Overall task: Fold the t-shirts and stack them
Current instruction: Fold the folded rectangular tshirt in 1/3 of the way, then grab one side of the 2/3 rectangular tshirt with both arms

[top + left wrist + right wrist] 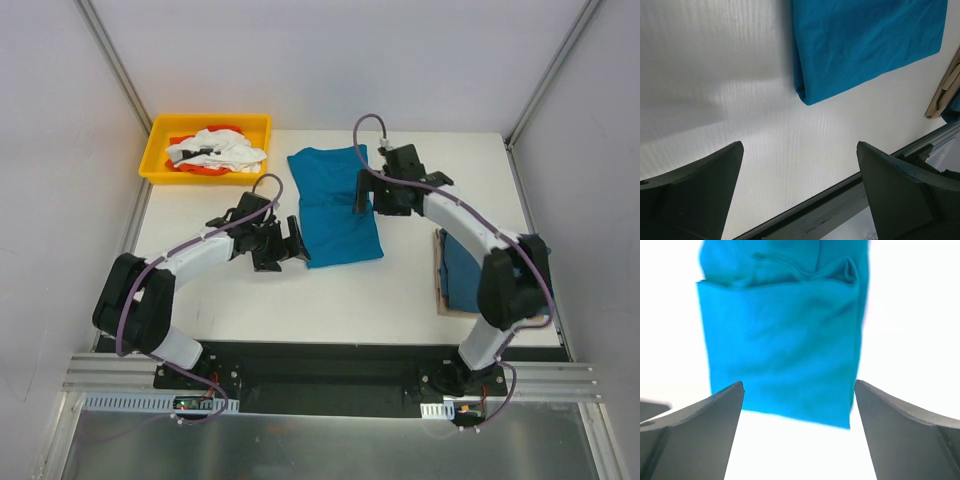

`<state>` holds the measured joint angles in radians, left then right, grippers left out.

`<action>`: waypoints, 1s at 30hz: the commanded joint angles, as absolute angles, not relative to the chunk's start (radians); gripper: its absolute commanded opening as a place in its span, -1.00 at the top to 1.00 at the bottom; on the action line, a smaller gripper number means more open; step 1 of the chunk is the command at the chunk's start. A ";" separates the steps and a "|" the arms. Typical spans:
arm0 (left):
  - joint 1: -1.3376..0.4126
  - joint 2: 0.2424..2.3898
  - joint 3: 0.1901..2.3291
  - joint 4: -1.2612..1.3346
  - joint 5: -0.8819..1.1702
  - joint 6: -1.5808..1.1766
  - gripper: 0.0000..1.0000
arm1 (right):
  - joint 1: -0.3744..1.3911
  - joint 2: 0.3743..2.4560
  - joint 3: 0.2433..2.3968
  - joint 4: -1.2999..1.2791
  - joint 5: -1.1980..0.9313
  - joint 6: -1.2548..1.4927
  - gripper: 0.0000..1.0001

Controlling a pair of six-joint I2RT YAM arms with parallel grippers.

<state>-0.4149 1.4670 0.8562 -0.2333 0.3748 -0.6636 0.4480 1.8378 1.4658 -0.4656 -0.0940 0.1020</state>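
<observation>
Centre t-shirt (335, 205): plain teal-blue, no print. Second t-shirt (462, 268), at right: darker blue. Folded cloth beneath it: tan. Worktop (300, 300): white, faint fine ribbing visible in left wrist view. Bin (158, 150): yellow-orange. White cloth (215, 150) inside bin, orange-red cloth (195, 168) showing below it. Left hand (292, 240) and right hand (362, 190): black. Left arm (195, 255), right arm (465, 222): white links, black joints. Cables (368, 116): purple.
</observation>
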 commanded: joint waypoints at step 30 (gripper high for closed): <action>-0.483 1.812 1.040 -0.189 0.354 -0.733 0.55 | 0.410 1.618 0.985 -0.327 -0.092 0.295 -0.48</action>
<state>-0.4717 1.7889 1.0084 -0.1867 0.3653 -0.7258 0.4160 1.5867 0.9699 -0.3634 -0.0570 0.2634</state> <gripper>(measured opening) 0.249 0.793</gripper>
